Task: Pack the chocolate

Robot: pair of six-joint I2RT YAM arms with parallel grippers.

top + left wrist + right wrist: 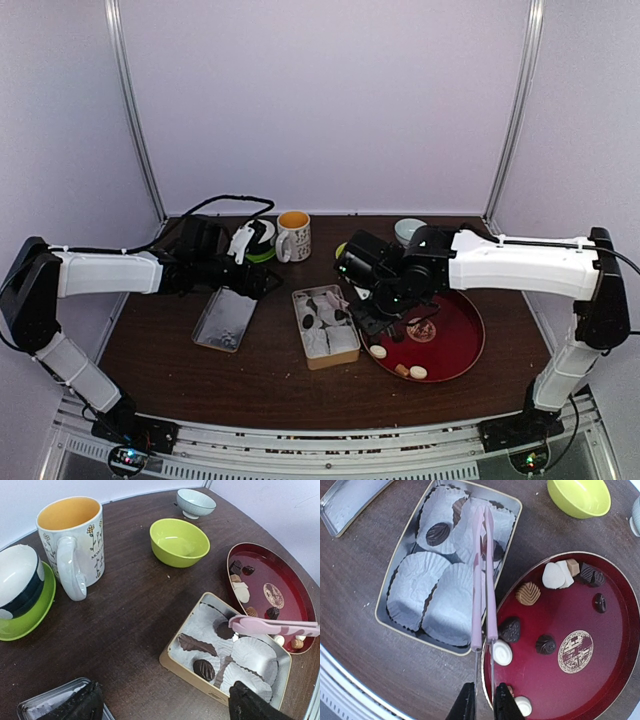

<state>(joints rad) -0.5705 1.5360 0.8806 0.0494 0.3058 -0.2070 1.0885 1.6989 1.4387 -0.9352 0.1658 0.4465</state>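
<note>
The chocolates lie in two places. Several dark, white and tan ones (528, 593) sit on a round red tray (615, 670). A few dark ones (438, 533) sit in white paper cups in an open tan tin (385, 595). My right gripper (483, 700) is shut on pink tongs (484, 570), whose nearly closed tips reach over the tin's cups. In the left wrist view the tongs' tip (240, 625) is next to a dark chocolate (223, 629) in the tin (200, 677). My left gripper (162, 710) is open and empty, low over the table left of the tin.
The tin's lid (225, 320) lies left of the tin (326, 327). A flowered mug (75, 540), a cup on a green saucer (17, 585), a lime bowl (180, 542) and a small pale bowl (196, 502) stand behind. The red tray (440, 335) is at the right.
</note>
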